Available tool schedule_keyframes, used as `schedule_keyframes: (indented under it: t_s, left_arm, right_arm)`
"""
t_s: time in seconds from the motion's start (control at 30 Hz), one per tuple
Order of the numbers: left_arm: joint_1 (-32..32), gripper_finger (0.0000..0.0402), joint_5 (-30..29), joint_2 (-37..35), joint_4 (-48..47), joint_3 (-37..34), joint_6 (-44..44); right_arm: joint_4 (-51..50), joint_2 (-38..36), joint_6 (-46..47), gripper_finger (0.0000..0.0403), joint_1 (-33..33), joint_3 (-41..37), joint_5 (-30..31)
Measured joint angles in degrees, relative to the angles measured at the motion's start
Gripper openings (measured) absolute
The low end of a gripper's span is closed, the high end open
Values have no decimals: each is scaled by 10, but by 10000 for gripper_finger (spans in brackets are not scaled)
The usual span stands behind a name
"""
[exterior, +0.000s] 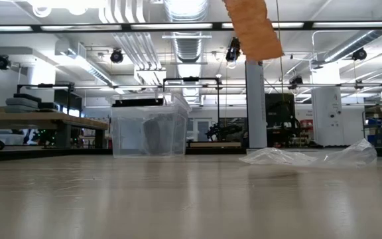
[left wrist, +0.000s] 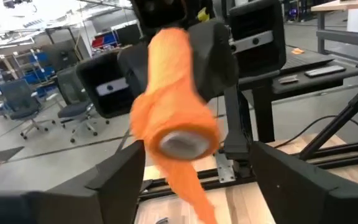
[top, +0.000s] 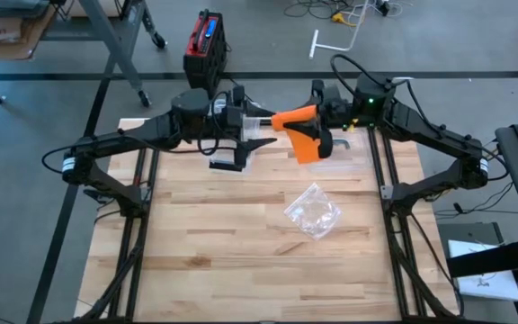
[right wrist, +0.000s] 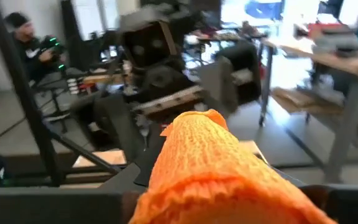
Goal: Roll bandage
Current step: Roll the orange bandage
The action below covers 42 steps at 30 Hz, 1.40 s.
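While the orange bandage (top: 301,131) hangs in the air over the far middle of the bench (top: 241,243), the two hands meet around it. The right hand (top: 320,115) has the roll end pinched between its fingers, as its own wrist view shows, with the bandage bulging out just ahead of them. The left hand (left wrist: 197,168) is spread wide and holds nothing; the roll's open core faces it, sitting between its two fingers (left wrist: 114,171) without touching either. A loose tail drops from the roll toward the bench, and in the low view only that tail shows, dangling well above the surface. A crumpled clear bag (top: 313,211) lies nearer, right of middle, apart from everything. To do this step well, I judge the right hand should keep a firm pinch so the roll does not slip, while the left hand closes on the roll squarely, not on the tail. The tail should stay taut and flat as it winds, or the layers will bunch and skew.
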Motion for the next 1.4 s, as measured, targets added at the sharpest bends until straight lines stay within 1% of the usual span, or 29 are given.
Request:
schedule_keyframes:
  t_s: [0.07, 0.17, 0.23, 0.3, 0.43, 0.53, 0.63, 0.73, 0.83, 0.93, 1.0, 1.2, 1.3, 1.4]
  left_arm:
    - [3, 287, 3, 0, 7, 0, 0]
    - [6, 286, 12, 0, 28, 0, 5]
    - [7, 278, 38, 6, 43, 0, 7]
    - [10, 269, 65, 12, 49, -1, 6]
    - [18, 250, 72, 30, 59, -1, 6]
    - [22, 237, 85, 45, 72, -1, 7]
    - [25, 226, 133, 50, 88, -2, -18]
    - [24, 218, 158, 50, 97, -2, -45]
    - [23, 213, 162, 49, 110, -2, -79]
    - [22, 209, 181, 55, 121, -1, -114]
    - [22, 207, 184, 61, 123, -1, -130]
    - [22, 194, 179, 74, 128, 0, -134]
    - [22, 176, 176, 75, 128, 0, -128]
    - [22, 145, 170, 75, 126, 0, -113]
  right_arm:
    - [0, 0, -20, 107, 0, 1, -17]
    - [-2, 0, -45, 106, 0, 1, -20]
    - [-4, 0, -61, 107, 0, 1, -20]
    - [-5, 0, -72, 107, -1, 1, -35]
    - [-6, 0, -81, 101, 0, 1, -77]
    - [-12, 0, -82, 98, -1, 1, -91]
    - [-20, 0, -89, 98, 0, 1, -93]
    - [-39, -2, -94, 99, 0, 2, -97]
    - [-59, -4, -109, 94, -1, 1, -105]
    - [-67, -6, -114, 91, 0, 1, -107]
    - [-72, -6, -117, 91, 0, 1, -108]
    - [-75, -7, -105, 90, 0, 0, -106]
    - [-77, -11, -103, 88, -1, 0, -102]
    - [-75, -12, -97, 90, -1, 0, -102]
